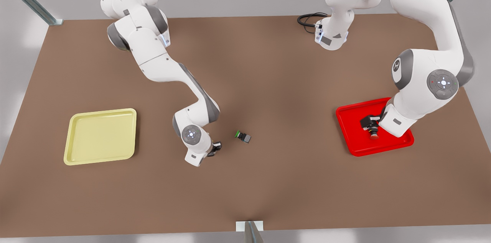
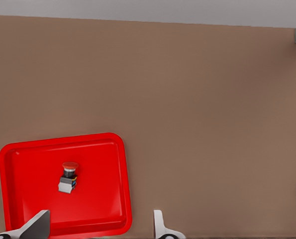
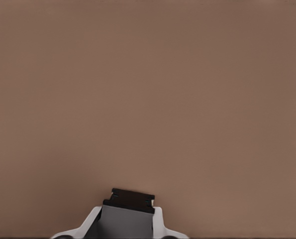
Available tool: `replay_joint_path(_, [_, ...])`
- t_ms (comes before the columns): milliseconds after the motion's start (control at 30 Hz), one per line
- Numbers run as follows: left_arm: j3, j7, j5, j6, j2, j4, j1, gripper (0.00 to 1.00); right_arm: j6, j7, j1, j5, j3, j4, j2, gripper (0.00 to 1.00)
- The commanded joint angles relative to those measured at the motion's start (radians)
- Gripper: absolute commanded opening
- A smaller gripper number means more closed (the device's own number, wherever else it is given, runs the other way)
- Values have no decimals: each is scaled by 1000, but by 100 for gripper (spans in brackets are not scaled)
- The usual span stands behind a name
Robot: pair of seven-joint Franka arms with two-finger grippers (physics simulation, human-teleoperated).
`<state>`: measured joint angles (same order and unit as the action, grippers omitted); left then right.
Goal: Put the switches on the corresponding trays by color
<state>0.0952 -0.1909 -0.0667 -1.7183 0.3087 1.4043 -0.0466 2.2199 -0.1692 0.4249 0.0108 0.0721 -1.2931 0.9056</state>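
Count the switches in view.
2 sure: red switch in the red tray under the open left gripper; green switch on the table mid-scene. The dark block clamped in the right gripper may be a third, cap hidden.

The brown bench (image 1: 268, 82) carries a pale yellow tray (image 1: 100, 136), a red tray (image 1: 349, 130) and a green-capped switch (image 1: 243, 136). The green-capped switch lies on its side just beside the right arm's jaws; the yellow tray lies well beyond them. The red tray sits beneath the left arm's jaws
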Motion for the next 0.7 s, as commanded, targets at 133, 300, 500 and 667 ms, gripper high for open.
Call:
replay_joint_path(133, [0,-4,-2,16,-8,-2,-44,100,-9,19,-41,-34,3,-107,-97,52])
replay_joint_path(300, [0,-9,-2,39,-10,-4,-78,100,3,92,-129,-37,5,-299,-251,52])
replay_joint_path(500, [-2,5,-74,54,-5,-54,-78,100,-8,223,-265,-41,3,-451,-384,52])
replay_joint_path(667, [-9,11,-101,52,1,-88,-75,100,4,385,-379,-41,-3,-563,-461,52])
